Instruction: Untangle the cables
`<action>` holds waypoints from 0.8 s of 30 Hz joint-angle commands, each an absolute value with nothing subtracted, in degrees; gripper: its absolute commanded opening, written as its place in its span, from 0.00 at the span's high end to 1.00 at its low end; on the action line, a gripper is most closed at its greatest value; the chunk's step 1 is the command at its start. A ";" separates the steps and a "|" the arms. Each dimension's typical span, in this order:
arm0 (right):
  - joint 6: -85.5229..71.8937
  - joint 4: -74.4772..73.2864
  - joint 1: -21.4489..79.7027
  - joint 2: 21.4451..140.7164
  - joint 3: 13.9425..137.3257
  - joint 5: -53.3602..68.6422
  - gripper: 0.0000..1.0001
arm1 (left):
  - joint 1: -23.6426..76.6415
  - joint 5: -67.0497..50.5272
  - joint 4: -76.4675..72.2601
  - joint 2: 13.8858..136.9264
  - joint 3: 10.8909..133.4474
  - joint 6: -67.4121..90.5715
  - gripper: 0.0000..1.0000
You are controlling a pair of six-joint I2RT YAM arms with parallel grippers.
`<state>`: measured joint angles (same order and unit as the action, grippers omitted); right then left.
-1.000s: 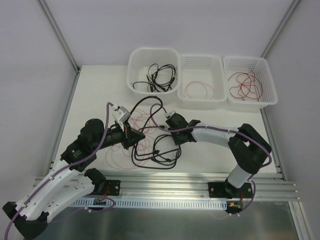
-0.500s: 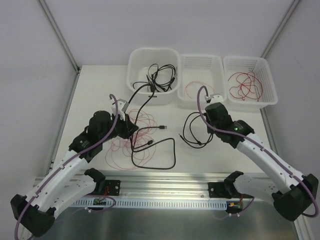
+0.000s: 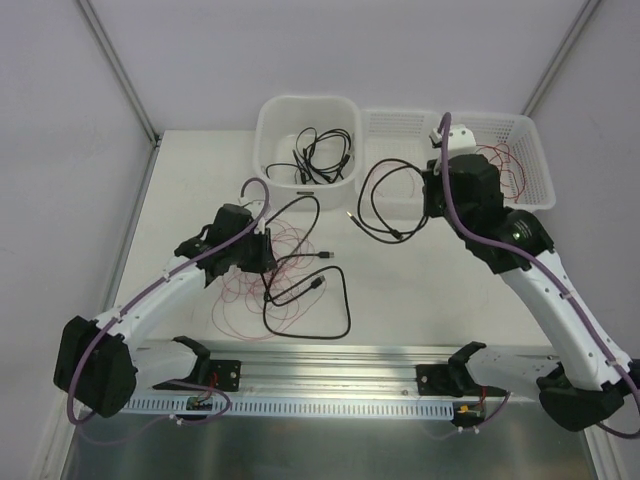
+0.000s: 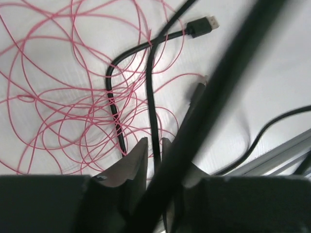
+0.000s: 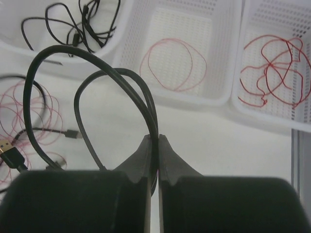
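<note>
At the lower middle of the top view, a black cable is lying looped on the tabletop, crossing a heap of red wires. The left tool is hanging over them, its jaws a little apart around this cable; I cannot tell if it is gripping. Right of centre, the right tool is pinching a second black cable. Along the top, 1 white bin is holding other black cables, and 2 baskets are holding thin red loops.

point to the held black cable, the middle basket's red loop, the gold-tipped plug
black cable [image 5: 146,100]: right wrist view, where its two strands meet
red loop [image 5: 174,90]: right wrist view, lower arc
plug [image 4: 199,27]: left wrist view, black body
</note>
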<state>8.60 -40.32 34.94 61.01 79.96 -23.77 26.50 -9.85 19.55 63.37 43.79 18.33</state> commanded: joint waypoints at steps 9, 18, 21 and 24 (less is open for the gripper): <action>11.25 -17.59 30.94 83.57 98.93 -14.16 0.99 | 25.93 -14.51 24.60 68.92 46.84 20.31 0.43; 9.05 -6.95 29.62 104.03 110.56 -8.88 0.99 | 25.93 4.19 25.14 45.40 43.00 13.37 0.12; 8.79 -4.13 29.36 110.36 114.16 -7.21 0.99 | 25.93 11.66 22.52 35.44 37.56 11.78 0.09; 8.35 -4.48 29.18 116.60 119.08 -5.63 0.97 | 25.93 10.38 20.66 30.07 34.37 12.57 0.09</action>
